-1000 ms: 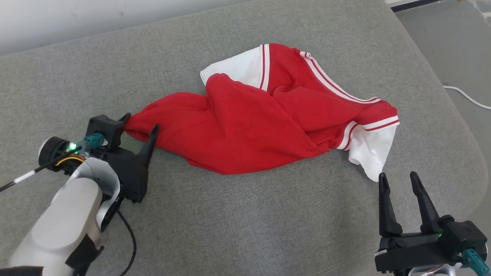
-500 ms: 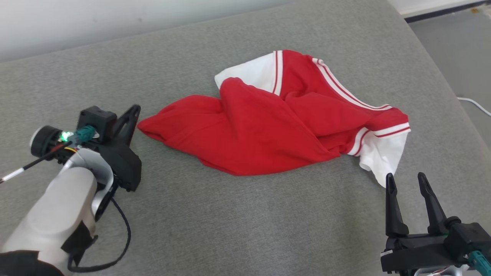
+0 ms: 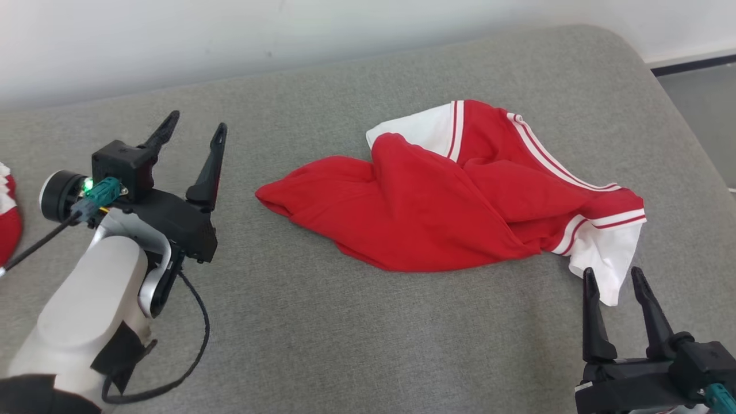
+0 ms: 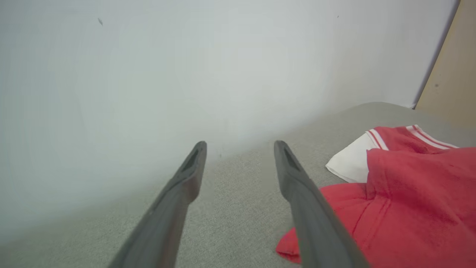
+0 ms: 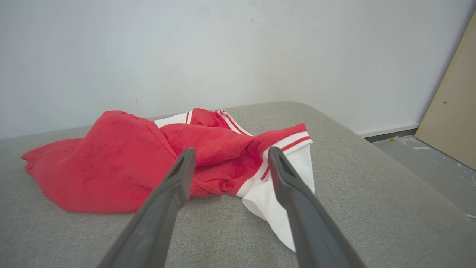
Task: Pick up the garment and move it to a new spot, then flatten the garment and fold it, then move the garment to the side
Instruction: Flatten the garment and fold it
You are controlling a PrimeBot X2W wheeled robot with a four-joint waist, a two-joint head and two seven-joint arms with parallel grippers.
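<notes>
A red garment (image 3: 437, 213) with white, red-striped sleeves lies crumpled on the grey cushion (image 3: 345, 333), right of centre. My left gripper (image 3: 195, 125) stands open and empty to the left of the garment's red corner, a clear gap apart. In the left wrist view its fingers (image 4: 186, 186) point toward the wall, with the garment (image 4: 409, 193) at the right. My right gripper (image 3: 612, 275) is open just in front of the white sleeve (image 3: 609, 259). The right wrist view shows that gripper (image 5: 232, 152) aimed at the garment (image 5: 122, 163), nothing between its fingers.
Another red and white cloth (image 3: 8, 213) peeks in at the left edge. A pale wall (image 3: 230, 40) runs behind the cushion. The cushion's rounded edge drops to grey floor (image 3: 707, 115) at the right. A beige board (image 5: 453, 93) leans there.
My left gripper has come off the garment's left corner, drawn back to the left, shut briefly and opened again. The head camera has shifted. The right gripper stays open.
</notes>
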